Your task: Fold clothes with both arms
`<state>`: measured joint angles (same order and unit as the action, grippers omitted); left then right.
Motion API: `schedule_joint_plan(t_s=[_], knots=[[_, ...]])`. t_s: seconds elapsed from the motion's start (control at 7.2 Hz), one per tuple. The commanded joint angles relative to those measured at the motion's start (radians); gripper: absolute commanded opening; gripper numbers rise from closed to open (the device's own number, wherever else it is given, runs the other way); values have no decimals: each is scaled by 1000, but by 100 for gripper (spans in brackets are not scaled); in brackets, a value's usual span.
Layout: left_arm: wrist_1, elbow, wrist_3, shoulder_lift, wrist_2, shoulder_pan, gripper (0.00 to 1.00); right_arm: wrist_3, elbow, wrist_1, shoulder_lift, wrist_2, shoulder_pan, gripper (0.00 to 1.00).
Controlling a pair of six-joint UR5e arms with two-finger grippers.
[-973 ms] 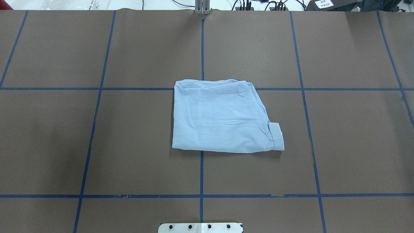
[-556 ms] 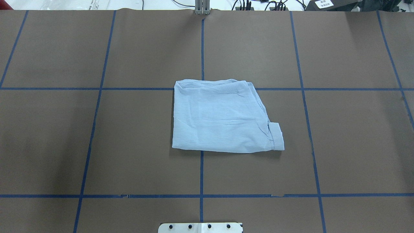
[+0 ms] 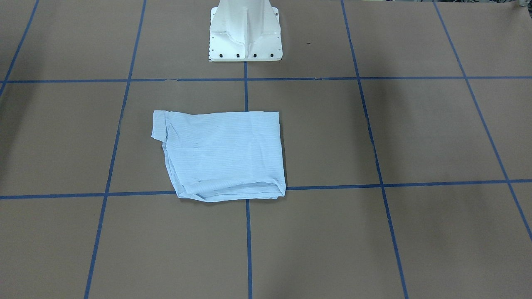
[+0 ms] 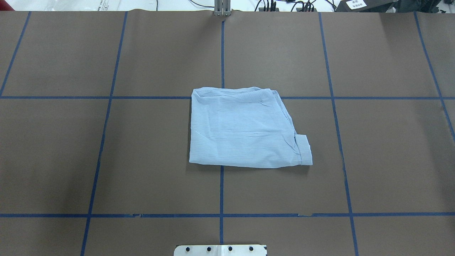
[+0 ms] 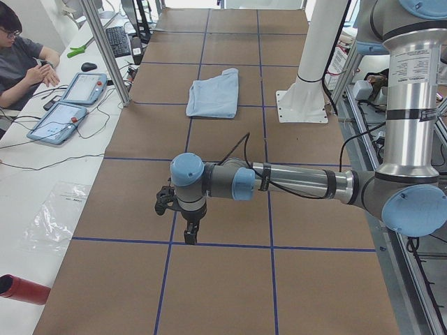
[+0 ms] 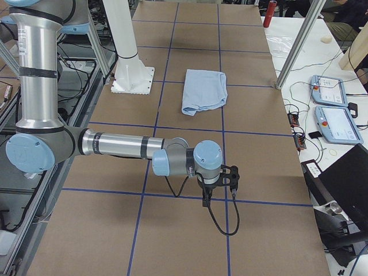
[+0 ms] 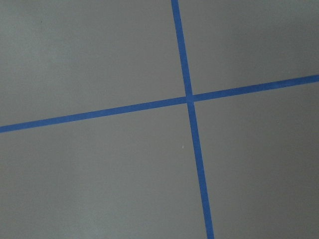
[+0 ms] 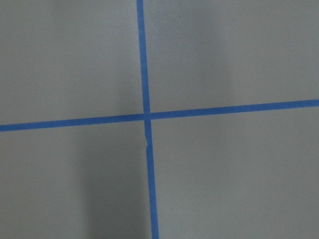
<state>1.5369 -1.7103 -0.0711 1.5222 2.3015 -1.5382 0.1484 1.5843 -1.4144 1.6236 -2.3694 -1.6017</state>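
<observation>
- Noted shirt [image 4: 245, 128] folded flat on tabletop [image 4: 142, 160].
- Logged left fingers [image 5: 189, 235] and right fingers [image 6: 206, 199] well apart from shirt; clenched or released, could not tell.

Overhead and front views opposed, both showing shirt [image 4: 245, 128]

A: Left wrist cam, what's in it?
B: Counter [image 7: 89, 59], flat grey-brown, fills the frame.
A: Markings?
B: Two blue tape strips. The upright strip [image 7: 197, 159] runs from top edge to bottom edge, leaning right as it goes down. The cross strip [image 7: 99, 115] goes side to side, lower at left, higher at right.
A: Do they meet?
B: Yes, crossing [image 7: 189, 98] sits right of centre, above mid-height. Tiny pale speck [image 7: 182, 146] just below it, can't tell what.
</observation>
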Motion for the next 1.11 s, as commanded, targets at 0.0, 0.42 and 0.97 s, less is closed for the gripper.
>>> schedule_joint_plan(t_s=[0.0,0.42,0.97], knots=[[-17,-2,-33,-2,6,-11,100,-1,0,2,-1,12,0,100],[-12,-8,-27,-4,6,-13,100,25,75,-7,10,39,8,100],[-11,-18,-24,0,7,-13,100,129,222,-50,110,18,59,100]])
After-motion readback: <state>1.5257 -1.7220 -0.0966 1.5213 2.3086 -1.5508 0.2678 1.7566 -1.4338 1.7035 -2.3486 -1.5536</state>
